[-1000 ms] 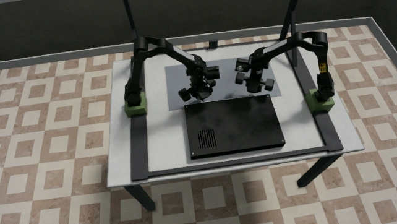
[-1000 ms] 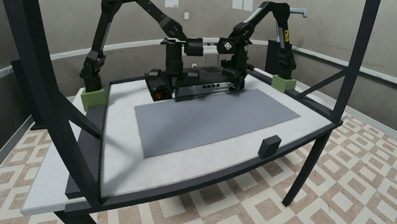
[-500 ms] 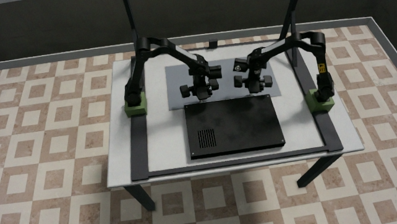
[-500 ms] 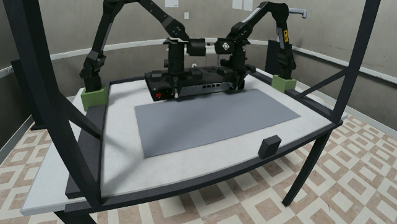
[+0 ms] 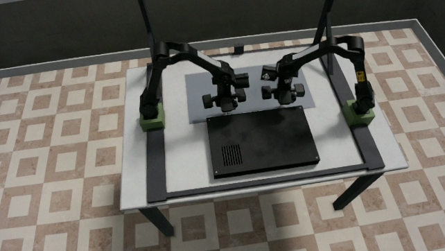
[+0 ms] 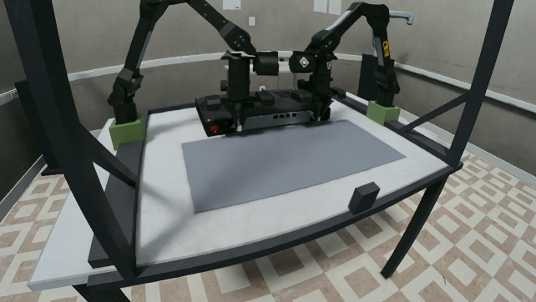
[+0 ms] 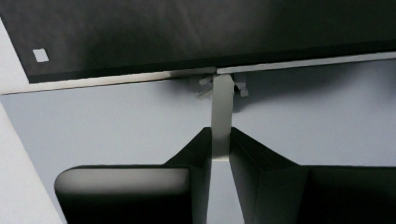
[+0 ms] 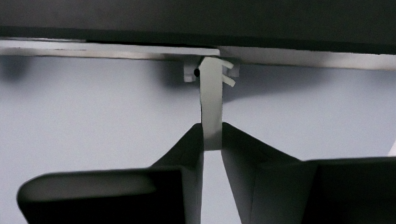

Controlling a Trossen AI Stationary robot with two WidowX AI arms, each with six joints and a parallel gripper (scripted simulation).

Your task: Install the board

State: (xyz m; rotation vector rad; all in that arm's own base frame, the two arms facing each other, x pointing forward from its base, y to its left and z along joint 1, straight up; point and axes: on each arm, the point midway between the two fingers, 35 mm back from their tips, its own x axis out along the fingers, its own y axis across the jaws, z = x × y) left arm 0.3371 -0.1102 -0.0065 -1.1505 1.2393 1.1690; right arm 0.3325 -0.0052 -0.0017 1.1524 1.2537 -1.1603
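Note:
The black enclosure (image 5: 263, 139) stands flat on the bench, its front at the grey mat (image 6: 288, 160). The board's pale panel (image 6: 277, 118) sits in the front, close against the case; the board itself is hidden inside. My left gripper (image 7: 219, 133) is shut on one pale lever (image 7: 221, 107), which points straight out from the panel (image 7: 125, 80). My right gripper (image 8: 210, 129) is shut on the other lever (image 8: 211, 100), also straight out from the panel (image 8: 100, 48). In the top view the left gripper (image 5: 288, 103) is on the picture's right and the right gripper (image 5: 227, 110) on its left.
A small black block (image 6: 364, 198) stands at the bench edge beyond the mat. Green arm bases (image 5: 151, 119) (image 5: 358, 114) sit on dark rails along both sides. Upright frame posts (image 6: 63, 125) stand near the corners. The enclosure lies well inside the bench's edges.

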